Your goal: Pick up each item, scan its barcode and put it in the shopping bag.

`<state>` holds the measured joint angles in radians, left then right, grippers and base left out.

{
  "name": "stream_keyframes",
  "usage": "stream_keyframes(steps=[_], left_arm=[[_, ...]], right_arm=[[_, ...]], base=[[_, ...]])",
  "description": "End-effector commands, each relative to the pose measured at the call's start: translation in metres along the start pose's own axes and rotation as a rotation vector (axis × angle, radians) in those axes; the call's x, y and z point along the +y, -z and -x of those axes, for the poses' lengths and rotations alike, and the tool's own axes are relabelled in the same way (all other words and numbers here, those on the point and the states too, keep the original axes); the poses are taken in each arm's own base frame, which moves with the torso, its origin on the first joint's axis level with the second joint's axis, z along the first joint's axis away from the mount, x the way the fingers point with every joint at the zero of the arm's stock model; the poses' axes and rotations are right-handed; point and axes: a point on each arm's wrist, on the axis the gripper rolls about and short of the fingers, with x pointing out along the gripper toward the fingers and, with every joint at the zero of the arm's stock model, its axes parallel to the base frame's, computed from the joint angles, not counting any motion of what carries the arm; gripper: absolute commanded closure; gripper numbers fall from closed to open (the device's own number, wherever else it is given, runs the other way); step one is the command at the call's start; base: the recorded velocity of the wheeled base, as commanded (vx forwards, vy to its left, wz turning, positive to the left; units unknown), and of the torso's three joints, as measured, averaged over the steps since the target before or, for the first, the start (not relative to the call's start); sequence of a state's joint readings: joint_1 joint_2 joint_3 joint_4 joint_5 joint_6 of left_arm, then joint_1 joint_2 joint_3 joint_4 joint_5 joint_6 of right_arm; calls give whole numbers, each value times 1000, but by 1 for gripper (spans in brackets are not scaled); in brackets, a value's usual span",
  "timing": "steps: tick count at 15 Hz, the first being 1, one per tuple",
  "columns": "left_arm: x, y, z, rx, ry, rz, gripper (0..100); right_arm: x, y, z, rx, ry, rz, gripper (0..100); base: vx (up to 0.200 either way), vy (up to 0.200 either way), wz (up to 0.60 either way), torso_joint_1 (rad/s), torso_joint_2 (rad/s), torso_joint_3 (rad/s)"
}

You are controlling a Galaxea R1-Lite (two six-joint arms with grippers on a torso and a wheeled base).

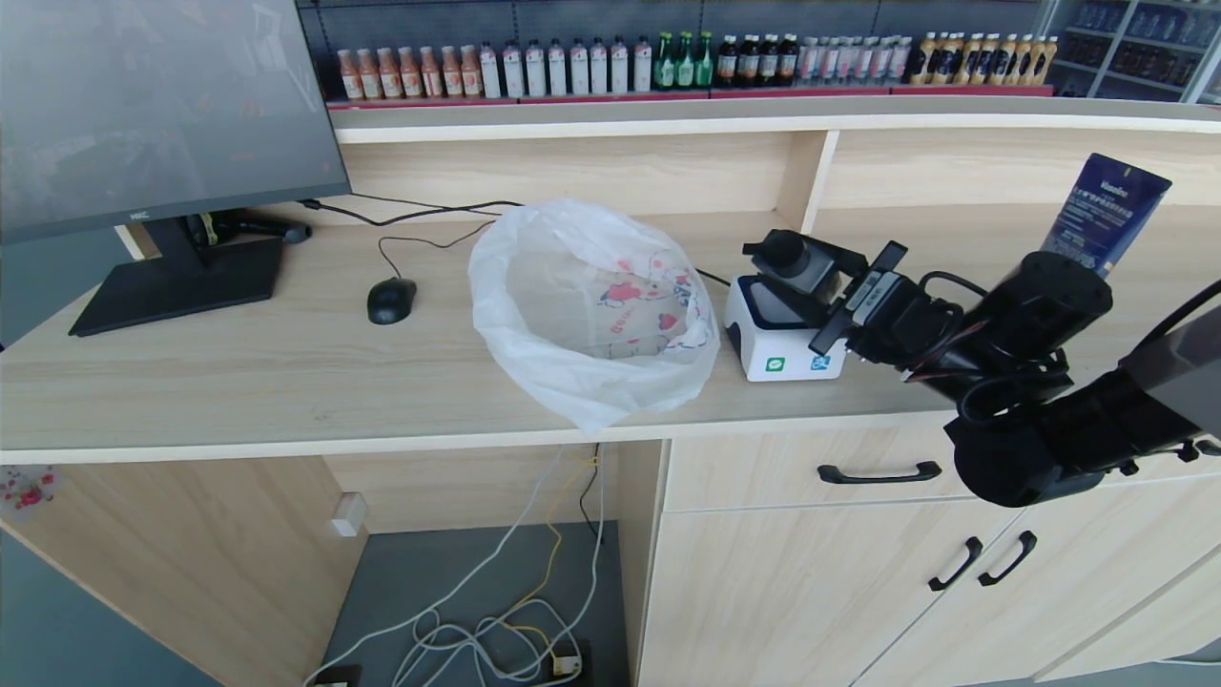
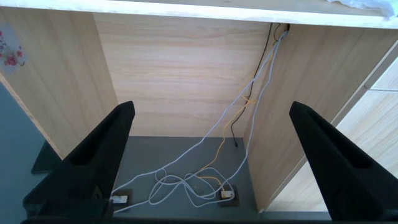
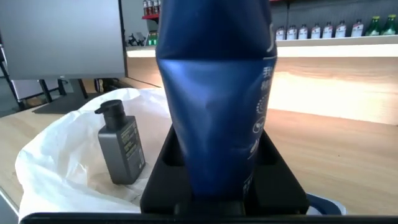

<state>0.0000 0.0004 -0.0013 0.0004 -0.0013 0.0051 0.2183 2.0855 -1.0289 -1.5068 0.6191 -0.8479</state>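
Holding blue tube (image 3: 214, 81) | right gripper (image 3: 217, 155) | tube's far end cut off

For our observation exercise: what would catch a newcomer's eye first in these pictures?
The blue tube clamped in the right gripper, near the bag. Next, the white shopping bag gaping open in the middle of the wooden counter.
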Motion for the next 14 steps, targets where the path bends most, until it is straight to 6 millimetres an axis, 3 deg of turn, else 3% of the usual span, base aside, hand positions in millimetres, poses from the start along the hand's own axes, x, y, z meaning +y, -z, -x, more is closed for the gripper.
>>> stream_keyframes(steps=[1, 3, 4, 9, 13, 14], left_arm=[[0, 0, 0, 0, 0, -1, 0], [0, 0, 0, 0, 0, 1, 0], [0, 0, 0, 0, 0, -1, 0], [0, 0, 0, 0, 0, -1, 0], [0, 0, 0, 0, 0, 1, 0], [0, 0, 0, -1, 0, 1, 0]], right_arm=[[-6, -10, 0, -18, 9, 7, 100], [-8, -21, -3, -43, 11, -2, 100], [-11, -39, -8, -75, 26, -20, 100], [-23, -82, -8, -131, 69, -87, 100], [-17, -135, -12, -138, 188, -332, 100], [-12, -150, -12, -115, 255, -475, 100]], base=[[0, 0, 0, 0, 0, 0], [0, 0, 0, 0, 0, 0], [0, 0, 0, 0, 0, 0], [0, 0, 0, 0, 0, 0], [0, 0, 0, 0, 0, 0], [0, 0, 0, 0, 0, 0]])
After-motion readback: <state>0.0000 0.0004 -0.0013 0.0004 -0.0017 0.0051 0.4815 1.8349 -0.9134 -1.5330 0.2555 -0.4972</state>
